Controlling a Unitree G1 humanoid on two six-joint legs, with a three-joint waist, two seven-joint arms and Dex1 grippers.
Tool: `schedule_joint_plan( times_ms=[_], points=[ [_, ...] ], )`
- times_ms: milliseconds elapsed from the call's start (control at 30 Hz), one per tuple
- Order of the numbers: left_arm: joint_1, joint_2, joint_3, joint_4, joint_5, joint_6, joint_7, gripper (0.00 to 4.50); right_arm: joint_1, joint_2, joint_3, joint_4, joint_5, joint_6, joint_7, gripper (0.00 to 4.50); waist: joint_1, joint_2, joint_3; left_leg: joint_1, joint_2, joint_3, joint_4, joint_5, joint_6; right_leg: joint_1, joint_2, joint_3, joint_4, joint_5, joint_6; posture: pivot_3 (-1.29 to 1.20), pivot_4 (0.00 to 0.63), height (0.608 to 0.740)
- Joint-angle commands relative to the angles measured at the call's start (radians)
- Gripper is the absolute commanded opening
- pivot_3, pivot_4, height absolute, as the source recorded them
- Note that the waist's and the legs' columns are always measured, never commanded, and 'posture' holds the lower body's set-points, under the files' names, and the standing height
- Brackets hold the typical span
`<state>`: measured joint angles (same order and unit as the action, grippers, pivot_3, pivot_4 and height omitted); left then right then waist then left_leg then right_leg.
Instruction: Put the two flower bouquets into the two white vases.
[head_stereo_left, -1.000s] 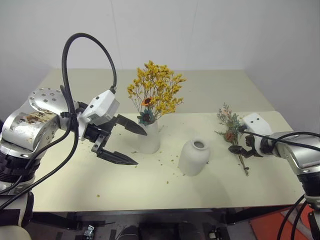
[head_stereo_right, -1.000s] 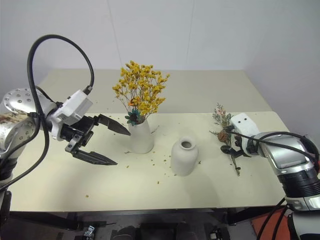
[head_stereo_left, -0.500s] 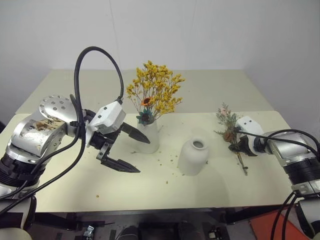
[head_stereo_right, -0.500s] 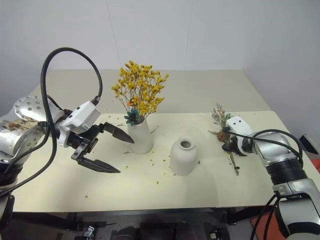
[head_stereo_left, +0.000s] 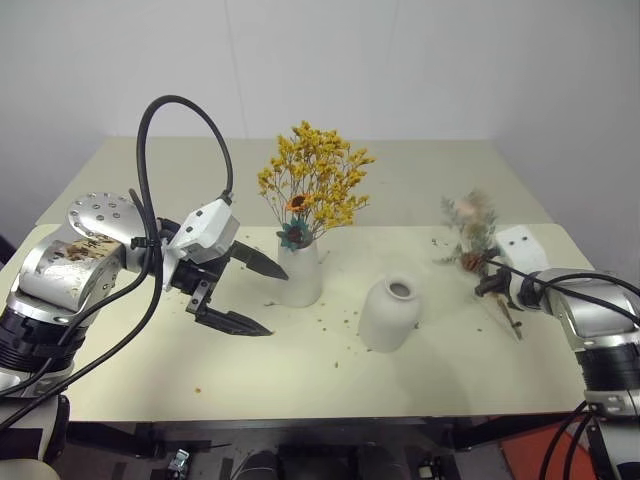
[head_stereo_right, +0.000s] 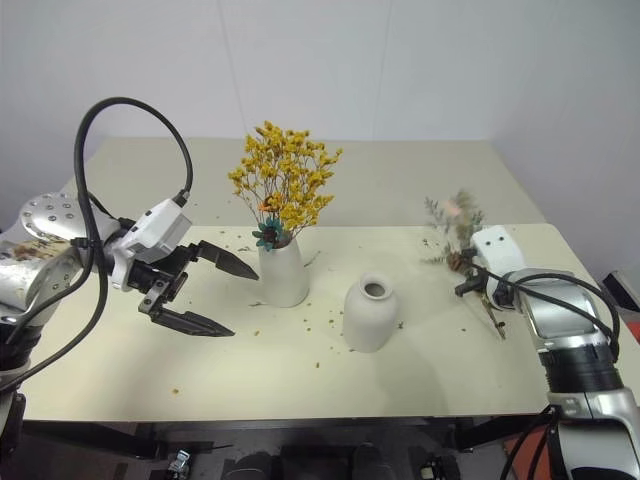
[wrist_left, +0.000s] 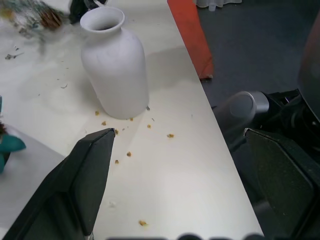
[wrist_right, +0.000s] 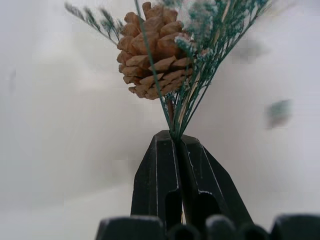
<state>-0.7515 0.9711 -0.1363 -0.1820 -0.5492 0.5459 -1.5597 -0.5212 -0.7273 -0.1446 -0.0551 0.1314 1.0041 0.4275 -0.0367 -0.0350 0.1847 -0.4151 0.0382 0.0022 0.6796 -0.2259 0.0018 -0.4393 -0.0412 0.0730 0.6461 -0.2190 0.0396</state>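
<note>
The mustard-yellow bouquet (head_stereo_left: 312, 185) stands in the taller white vase (head_stereo_left: 302, 275) at mid-table. The squat white vase (head_stereo_left: 388, 313) stands to its right with nothing in its neck, also seen in the left wrist view (wrist_left: 115, 65). My right gripper (head_stereo_left: 487, 283) is shut on the thin stems of the grey-green bouquet (head_stereo_left: 470, 225), which is tilted up but not yet lifted off the table's right side. The right wrist view has the stems pinched between the fingers (wrist_right: 160, 170) under the brown pine cone (wrist_right: 155, 50). My left gripper (head_stereo_left: 279, 303) is open, just left of the taller vase.
Yellow crumbs (head_stereo_left: 335, 318) lie scattered on the cream table (head_stereo_left: 200, 370) around the vases. The table's front edge is close to me, and its right edge lies just past my right arm. An orange patch (head_stereo_left: 540, 450) shows on the floor at the right.
My right gripper has shut on the grey-green bouquet's stems but not yet raised it off the table, heads tipping upward. The left gripper has stayed open beside the taller vase.
</note>
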Motion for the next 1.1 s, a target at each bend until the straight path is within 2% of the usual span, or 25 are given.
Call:
schedule_joint_plan(
  times_ms=[33, 200, 400, 700, 1100],
  points=[
    [0.010, -0.018, 0.038, -0.011, -0.007, -0.028, 0.015, 4.50, 0.083, 0.063, -0.161, -0.227, -0.013, -0.224, -0.106, 0.05, -0.002, 0.000, 0.000, 0.000, 0.000, 0.000, 0.000, 0.000, 0.000, 0.000, 0.000, 0.000, 0.000, 0.000, 0.000, 0.00, 0.150, 0.740],
    [0.002, -0.046, 0.041, -0.039, -0.014, 0.007, 0.079, 4.50, 0.117, 0.210, -0.262, -0.451, 0.094, -0.353, -0.143, 0.05, -0.009, 0.000, 0.000, 0.001, 0.000, 0.000, 0.001, 0.000, 0.000, 0.000, 0.000, 0.001, 0.001, 0.001, 0.001, 0.00, 0.150, 0.740],
    [0.029, -0.022, 0.024, -0.086, 0.025, 0.034, 0.138, 4.50, 0.116, 0.427, -0.359, -0.560, 0.365, -0.425, -0.158, 0.05, -0.008, 0.000, 0.000, 0.003, 0.000, -0.001, 0.001, 0.001, 0.001, 0.002, 0.001, 0.000, 0.001, 0.001, 0.001, 0.00, 0.150, 0.740],
    [0.078, -0.023, 0.015, -0.120, 0.038, 0.071, 0.188, 4.50, 0.200, 0.504, -0.289, -0.679, 0.536, -0.535, -0.135, 0.05, -0.007, 0.000, 0.000, 0.004, 0.000, 0.000, 0.000, 0.001, 0.001, 0.003, 0.000, 0.000, 0.001, 0.001, 0.000, 0.00, 0.150, 0.740],
    [0.110, -0.076, -0.020, -0.089, 0.075, 0.016, 0.197, 4.50, 0.259, 0.524, -0.099, -0.732, 0.542, -0.600, -0.155, 0.05, -0.007, 0.000, 0.000, 0.006, 0.000, 0.000, 0.000, 0.001, 0.001, 0.004, 0.001, 0.000, 0.002, 0.001, 0.000, 0.00, 0.150, 0.740]
  ],
)
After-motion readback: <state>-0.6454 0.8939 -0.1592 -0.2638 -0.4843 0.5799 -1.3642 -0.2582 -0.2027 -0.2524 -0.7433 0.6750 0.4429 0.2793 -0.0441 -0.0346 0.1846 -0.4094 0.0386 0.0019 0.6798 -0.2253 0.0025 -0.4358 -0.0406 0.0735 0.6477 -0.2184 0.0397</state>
